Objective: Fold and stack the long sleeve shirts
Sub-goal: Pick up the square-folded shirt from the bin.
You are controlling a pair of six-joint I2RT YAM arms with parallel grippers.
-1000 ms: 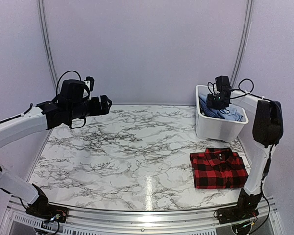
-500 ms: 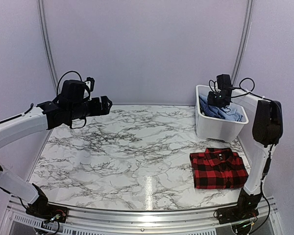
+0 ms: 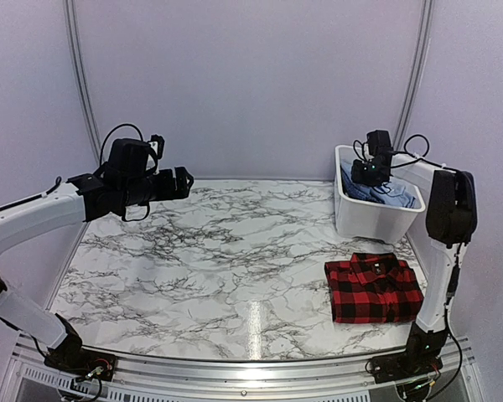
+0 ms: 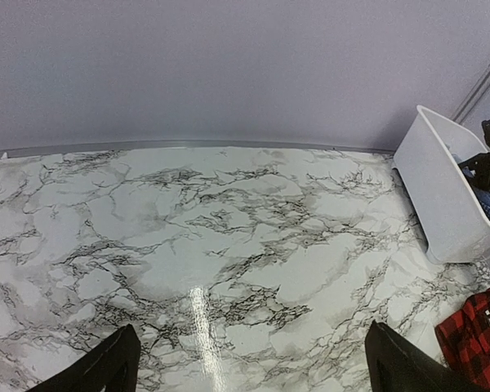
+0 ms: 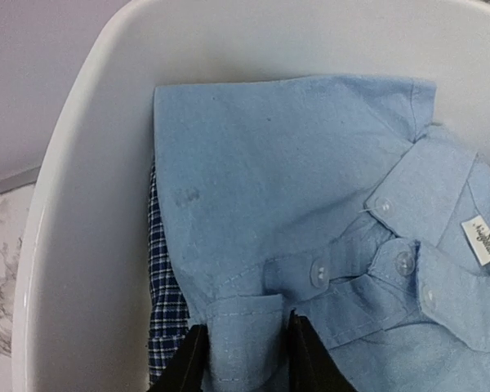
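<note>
Right wrist view: my right gripper (image 5: 247,353) is down in the white plastic bin (image 5: 61,212), jaws half-closed astride a cuff-like fold of the plain light blue collared button-up shirt (image 5: 294,180). Cloth fills the gap, but whether it's a real clamp or just touching, I cannot tell. I judge I'm reaching in here because that shirt lies on top and is the next to fold. Under it, at the bin's left wall, a darker blue checked shirt (image 5: 159,269) peeks out. The light blue one is loosely flat, collar and white buttons up, small white neck label showing. The folded red-and-black plaid shirt (image 3: 373,289) lies on the marble-patterned table (image 3: 218,251) just in front of the bin, likely the stack's base. My left gripper (image 4: 253,359) hangs over the table's left side, jaws spread wide, holding nothing, out of the way.
</note>
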